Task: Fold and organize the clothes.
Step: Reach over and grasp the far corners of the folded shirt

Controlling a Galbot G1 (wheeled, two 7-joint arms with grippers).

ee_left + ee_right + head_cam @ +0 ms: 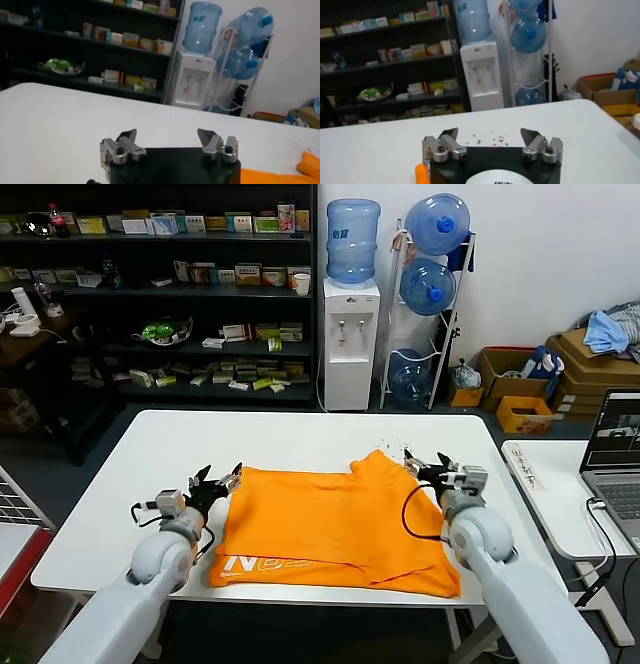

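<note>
Now both wide, empty: left gripper (pixel 218 478), right gripper (pixel 428 466), flanking T-shirt (pixel 330 519).

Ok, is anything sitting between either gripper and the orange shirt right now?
Nothing visible. The left gripper is open at the orange T-shirt's left edge, the right gripper open at its far right corner. White table lies around them, with small dark bits beyond the right one.

The white table (pixel 150 474) is bare, save for small dark bits, along its far edge and both side edges; only the orange T-shirt (pixel 330 524) covers its near centre.
</note>
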